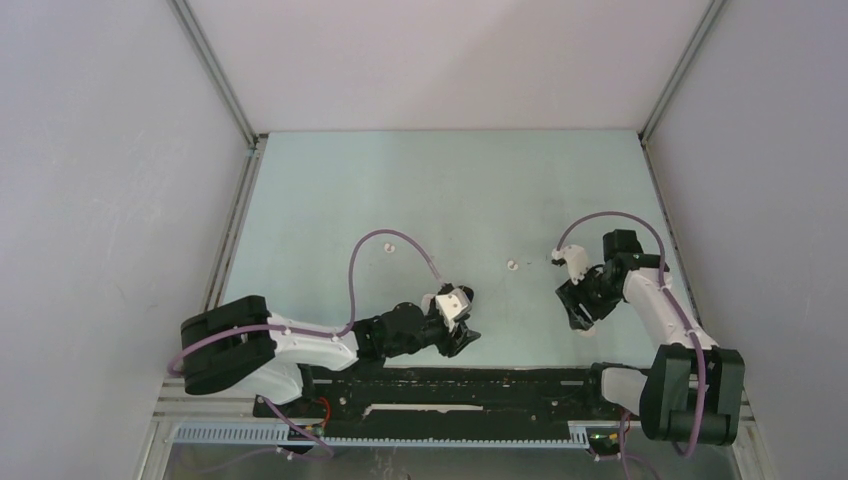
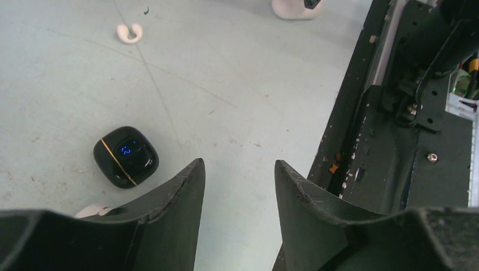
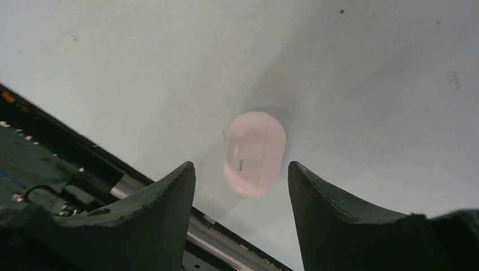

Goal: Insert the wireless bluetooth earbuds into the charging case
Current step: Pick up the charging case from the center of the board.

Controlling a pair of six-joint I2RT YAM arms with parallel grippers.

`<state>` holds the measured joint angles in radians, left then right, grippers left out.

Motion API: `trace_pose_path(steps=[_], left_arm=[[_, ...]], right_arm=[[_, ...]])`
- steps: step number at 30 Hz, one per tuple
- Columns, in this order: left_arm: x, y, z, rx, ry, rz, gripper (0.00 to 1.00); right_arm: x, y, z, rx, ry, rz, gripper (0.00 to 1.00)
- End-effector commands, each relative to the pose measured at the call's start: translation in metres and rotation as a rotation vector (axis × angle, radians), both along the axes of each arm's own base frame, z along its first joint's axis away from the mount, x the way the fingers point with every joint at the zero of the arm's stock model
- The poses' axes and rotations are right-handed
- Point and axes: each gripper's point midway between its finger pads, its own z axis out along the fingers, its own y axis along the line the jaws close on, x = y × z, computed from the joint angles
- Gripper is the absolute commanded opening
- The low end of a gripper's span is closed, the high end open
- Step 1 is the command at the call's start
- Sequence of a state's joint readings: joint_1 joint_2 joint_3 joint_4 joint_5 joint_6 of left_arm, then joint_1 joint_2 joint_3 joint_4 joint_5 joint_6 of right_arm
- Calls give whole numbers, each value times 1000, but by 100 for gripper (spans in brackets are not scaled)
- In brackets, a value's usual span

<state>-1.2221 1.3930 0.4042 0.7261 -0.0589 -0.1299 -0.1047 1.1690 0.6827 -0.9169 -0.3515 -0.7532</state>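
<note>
The right gripper hangs over a pale pinkish-white oval charging case. Its jaws are apart, with nothing between them. The case lies straight ahead on the jaws' centre line, just past the fingertips. It sits on the pale blue-green table close to the near edge and towards the right corner, just beside the black base rail. Its long axis runs nearly along the gripper's line of reach, so the jaws would close across its narrower width. This arm is plainly the nearer one to it.

The left gripper also has its jaws apart and holds nothing. A glossy black rounded-square charging case with blue lights and a gold seam lies off to the left of its left finger, not between the jaws. A white clip-shaped earbud rests farther in from the near edge, well apart from both cases.

Both cases look closed, though I cannot be sure. A white rounded thing is mostly hidden behind the left finger. From above, the earbuds are mere specks and the black case is covered by the arm.
</note>
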Motion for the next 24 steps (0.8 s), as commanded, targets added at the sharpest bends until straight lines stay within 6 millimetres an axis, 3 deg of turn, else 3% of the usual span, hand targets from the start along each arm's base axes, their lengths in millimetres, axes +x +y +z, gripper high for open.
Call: trace_pose_path(steps=[1,9,12,15,17,20,24], left_arm=[[3,-1,8,12,-29,6,56],[2,-4,7,23,-18,-5,56],[5,-3,6,26,-11,16,56],[11,-3,0,44,6,48,56],[17,-3,-3,50,27,78,56],[29,1,1,7,93,128,56],[33,1,34,-138,192,142,58]], right_arm=[[17,-16,-11,-141,-38,-64,64],[6,-23,-30,-189,73,-65,61],[3,-23,-33,-190,92,-53,54],[3,-21,-33,-180,91,-32,39],[5,-16,-27,-166,62,1,31],[11,2,-8,-128,-44,77,28],[13,41,27,-53,-244,237,29]])
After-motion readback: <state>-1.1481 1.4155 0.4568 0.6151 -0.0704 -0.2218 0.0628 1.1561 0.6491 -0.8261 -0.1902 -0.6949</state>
